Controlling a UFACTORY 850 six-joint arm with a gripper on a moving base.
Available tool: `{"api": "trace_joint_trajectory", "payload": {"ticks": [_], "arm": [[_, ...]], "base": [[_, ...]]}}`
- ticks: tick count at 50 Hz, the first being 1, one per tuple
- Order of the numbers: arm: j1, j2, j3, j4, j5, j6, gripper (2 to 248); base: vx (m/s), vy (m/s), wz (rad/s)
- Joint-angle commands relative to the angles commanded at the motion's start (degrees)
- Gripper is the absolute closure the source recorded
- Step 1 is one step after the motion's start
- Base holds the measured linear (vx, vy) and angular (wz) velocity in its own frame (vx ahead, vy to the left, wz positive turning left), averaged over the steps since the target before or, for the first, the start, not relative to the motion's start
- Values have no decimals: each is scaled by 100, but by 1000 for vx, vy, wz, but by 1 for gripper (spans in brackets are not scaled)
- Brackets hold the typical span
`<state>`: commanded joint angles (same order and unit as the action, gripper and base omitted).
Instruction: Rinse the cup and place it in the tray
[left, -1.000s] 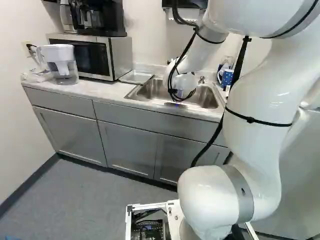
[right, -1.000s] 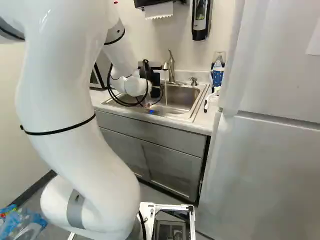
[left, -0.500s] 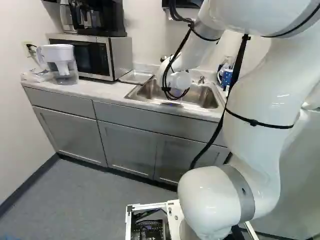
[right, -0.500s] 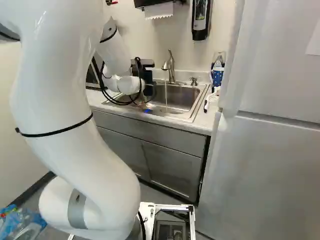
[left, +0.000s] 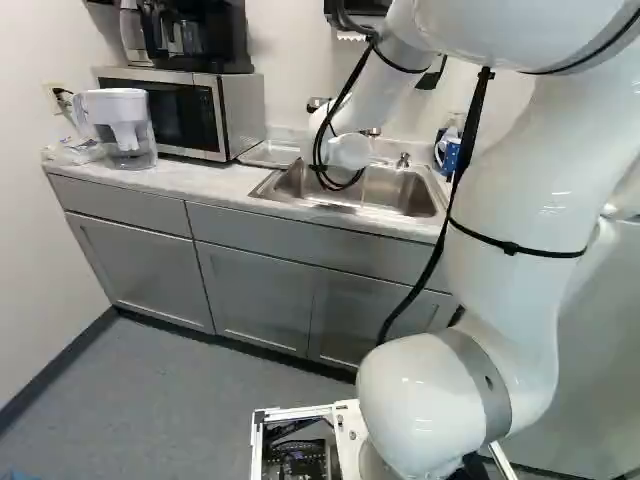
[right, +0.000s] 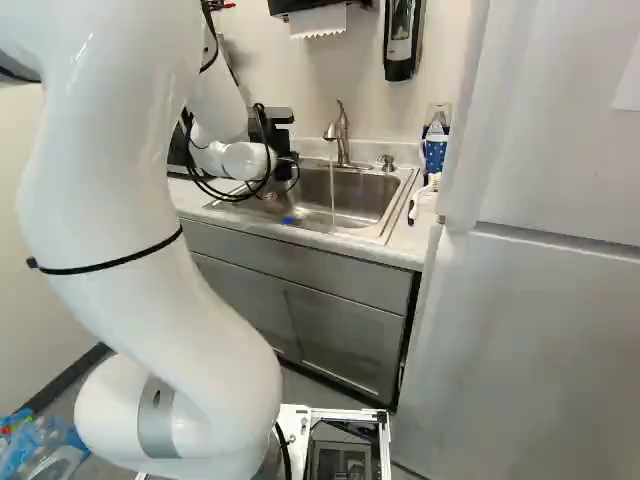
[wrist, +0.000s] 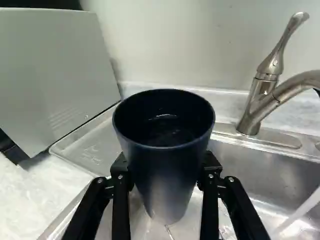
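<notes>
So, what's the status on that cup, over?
Gripper shut on dark cup, upright over sink. Water running from faucet. Cup not yet in tray; microwave close beside tray.

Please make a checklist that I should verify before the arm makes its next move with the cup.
1. Cup held from both sides by the gripper: ok.
2. Cup out of the running water: ok, the stream falls beside it.
3. Cup emptied: cannot tell; its mouth faces up and something glints inside, but the amount of water is unclear.
4. Faucet turned off: not ok, water is running.
5. Room in the tray: ok for the part in sight, where nothing stands; the cup hides some of it.
6. Cup set in the tray: not ok, the gripper holds it.
</notes>
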<state>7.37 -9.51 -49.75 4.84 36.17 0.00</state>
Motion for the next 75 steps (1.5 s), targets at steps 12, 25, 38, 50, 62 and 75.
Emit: {"api": "trace_joint_trajectory", "payload": {"ticks": [12, 25, 38, 50, 62, 75], "arm": [[189, 36, -115, 0, 0, 0, 125], [393, 19, -197, 0, 0, 0, 125], [483, -11, -230, 0, 0, 556, 125], [483, -11, -230, 0, 0, 1266, 125], [483, -11, -230, 0, 0, 2003, 125], [483, -11, -230, 0, 0, 2770, 125]], "base": [[0, 0, 0], [0, 0, 0], [0, 0, 0], [0, 0, 0], [0, 0, 0], [0, 0, 0]]}}
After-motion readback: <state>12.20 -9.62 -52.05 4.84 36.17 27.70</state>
